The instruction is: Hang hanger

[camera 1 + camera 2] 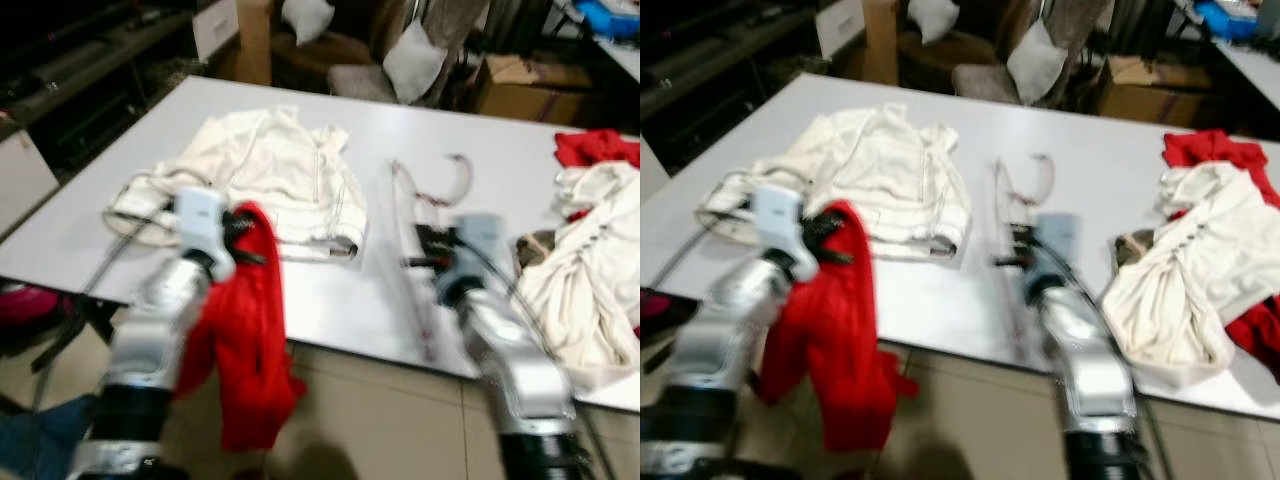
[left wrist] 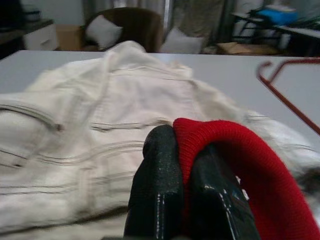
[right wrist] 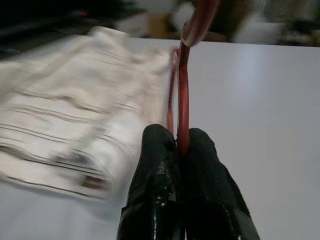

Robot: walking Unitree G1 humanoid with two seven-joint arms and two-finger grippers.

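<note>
Over the table (image 1: 330,300), right gripper (image 3: 182,150) clamps hanger (image 3: 184,100), left gripper (image 2: 182,150) red garment (image 1: 245,340)

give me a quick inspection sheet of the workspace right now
surface: white table, mostly bare at its near edge.
job's things: red hanger held above the table, hook end away from the robot; red garment hanging off the near edge.
clutter: cream jacket spread flat; pile of white and red clothes on the right.
grippers: left gripper shut on the red garment's edge; right gripper shut on the hanger's wire.
cables: dark cables along both forearms.
surroundings: armchair with pillows, cardboard box, dark shelving behind the table.
</note>
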